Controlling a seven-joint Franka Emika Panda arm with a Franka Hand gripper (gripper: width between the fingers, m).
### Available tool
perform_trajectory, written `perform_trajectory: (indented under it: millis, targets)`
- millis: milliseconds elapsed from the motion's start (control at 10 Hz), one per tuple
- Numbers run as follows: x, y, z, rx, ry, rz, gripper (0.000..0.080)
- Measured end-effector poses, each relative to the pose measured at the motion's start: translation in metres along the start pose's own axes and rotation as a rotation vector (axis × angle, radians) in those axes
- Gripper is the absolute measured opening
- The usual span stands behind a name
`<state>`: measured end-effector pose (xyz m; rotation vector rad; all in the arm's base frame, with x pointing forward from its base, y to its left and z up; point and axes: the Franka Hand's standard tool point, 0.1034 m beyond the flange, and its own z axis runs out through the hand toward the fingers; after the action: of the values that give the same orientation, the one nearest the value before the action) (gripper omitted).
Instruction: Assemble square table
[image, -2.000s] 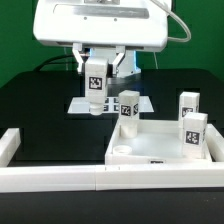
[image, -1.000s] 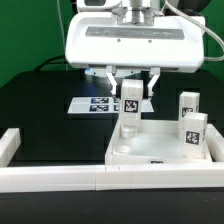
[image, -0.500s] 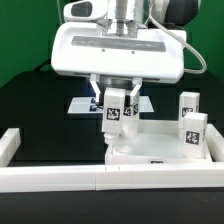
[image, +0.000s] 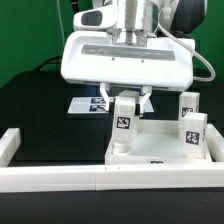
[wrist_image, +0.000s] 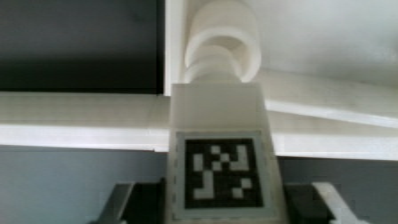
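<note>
While a black table (image: 40, 110) is lying before a green wall (image: 25, 40), the gripper (image: 124, 100) is clamping its partly closed fingers on a white tagged leg (image: 123, 124) over the white slab (image: 165, 150).

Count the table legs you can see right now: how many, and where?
3. One leg is in the gripper over the tabletop's near corner; two legs stand at the exterior view's right. A fourth may be hidden.

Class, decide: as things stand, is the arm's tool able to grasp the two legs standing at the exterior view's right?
Probably not yet: the tool is shut on a leg over the slab. The two legs stand unobstructed from above.
</note>
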<state>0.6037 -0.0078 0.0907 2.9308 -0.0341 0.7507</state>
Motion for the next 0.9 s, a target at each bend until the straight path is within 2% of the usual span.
perform_trajectory:
  millis: [400, 800, 900]
  targets:
    - [-0.0081, -0.0026, 0.0069, -0.004, -0.005, -0.010, 0.0290]
    - [-0.0087, -0.0023, 0.0074, -0.004, -0.006, -0.011, 0.0290]
    - [-0.0087, -0.0023, 0.0074, -0.004, -0.006, -0.011, 0.0469]
